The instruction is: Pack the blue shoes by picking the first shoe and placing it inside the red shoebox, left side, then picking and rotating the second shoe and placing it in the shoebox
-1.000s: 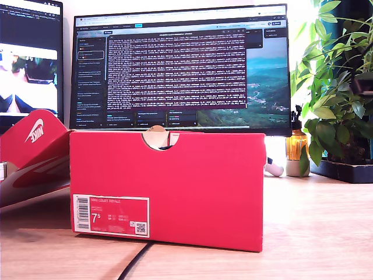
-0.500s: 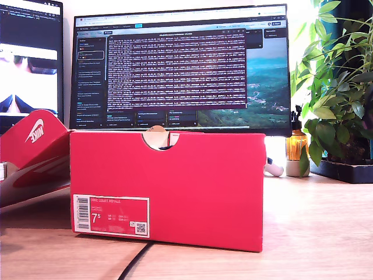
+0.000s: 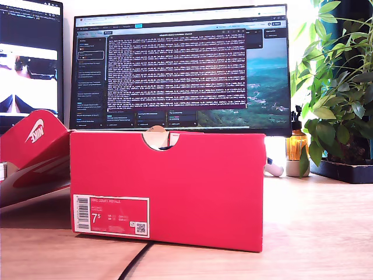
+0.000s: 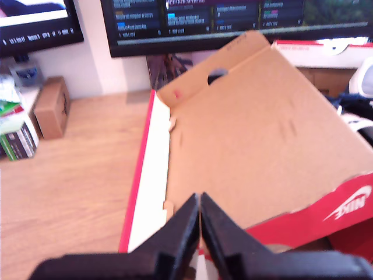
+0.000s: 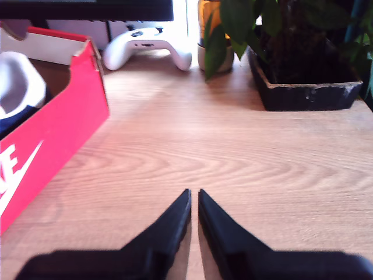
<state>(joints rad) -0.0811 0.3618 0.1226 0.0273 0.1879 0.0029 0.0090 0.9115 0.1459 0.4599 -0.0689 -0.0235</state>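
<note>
My first gripper [image 4: 199, 205] is pressed together over the box lid [image 4: 256, 134]. My second gripper [image 5: 193, 201] is pressed together, holding nothing, over the table [image 5: 233, 151] beside the red shoebox [image 5: 52, 128].

My first hand [image 4: 199, 201] and second hand [image 5: 194, 195] hover closed, empty.

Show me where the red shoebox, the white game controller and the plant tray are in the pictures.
red shoebox [image 3: 192, 186]: exterior view, on its red front wall.
white game controller [image 5: 145, 45]: second wrist view, on the middle of its body.
plant tray [image 5: 309, 93]: second wrist view, on its dark front wall.
</note>
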